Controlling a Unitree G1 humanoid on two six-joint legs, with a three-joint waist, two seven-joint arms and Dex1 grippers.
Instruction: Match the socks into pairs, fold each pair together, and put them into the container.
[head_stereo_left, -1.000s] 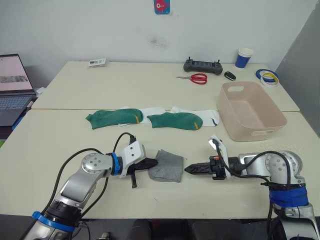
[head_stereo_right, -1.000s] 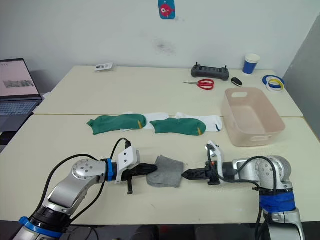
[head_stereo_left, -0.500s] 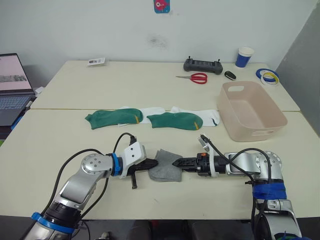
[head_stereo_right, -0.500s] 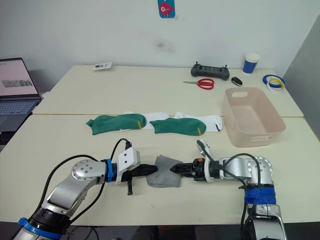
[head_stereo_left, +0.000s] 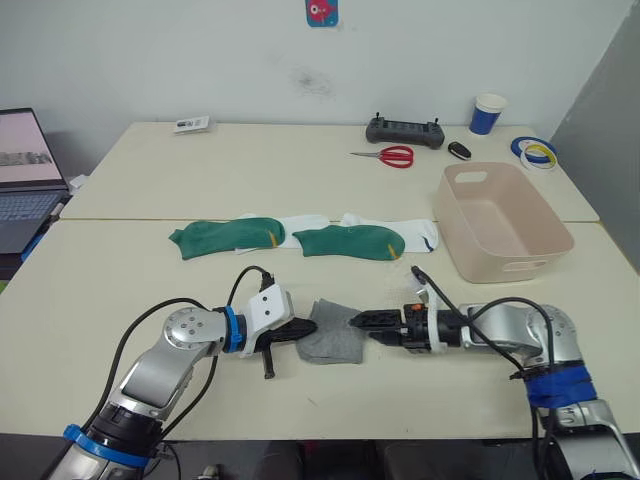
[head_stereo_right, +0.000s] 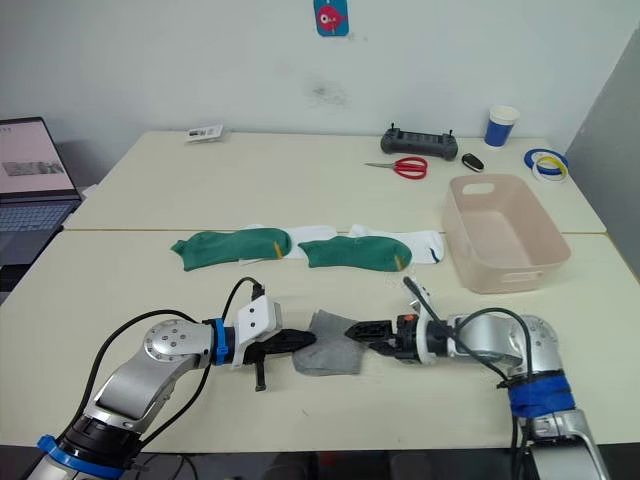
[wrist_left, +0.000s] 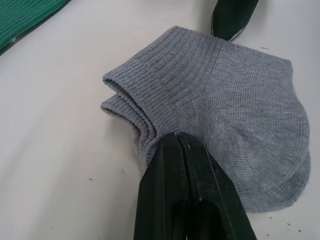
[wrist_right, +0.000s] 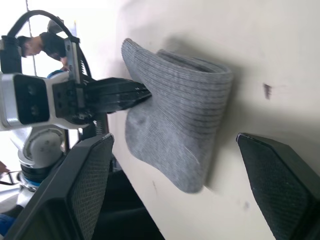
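Folded grey socks (head_stereo_left: 333, 332) lie at the near middle of the table. My left gripper (head_stereo_left: 303, 326) is shut, its tip resting on their left edge, where the cuffs are stacked (wrist_left: 130, 100). My right gripper (head_stereo_left: 358, 322) is open at their right edge, with the fold (wrist_right: 175, 115) lying between its spread fingers (wrist_right: 75, 195). Farther back lie two dark green socks (head_stereo_left: 225, 236) (head_stereo_left: 350, 241), each over a white sock (head_stereo_left: 310, 222) (head_stereo_left: 425, 235). The pale pink container (head_stereo_left: 505, 265) stands to the right with nothing in it.
Red scissors (head_stereo_left: 397, 156), a black controller (head_stereo_left: 404, 131), a small black item (head_stereo_left: 460, 150), a blue cup (head_stereo_left: 488, 114) and tape rolls (head_stereo_left: 537, 152) sit at the back right. A laptop (head_stereo_left: 25, 170) is at the far left, and a card (head_stereo_left: 193, 124) lies at the back.
My right gripper has moved left from the bare table to the grey socks' right edge and has opened its fingers. The left gripper and the socks have stayed put.
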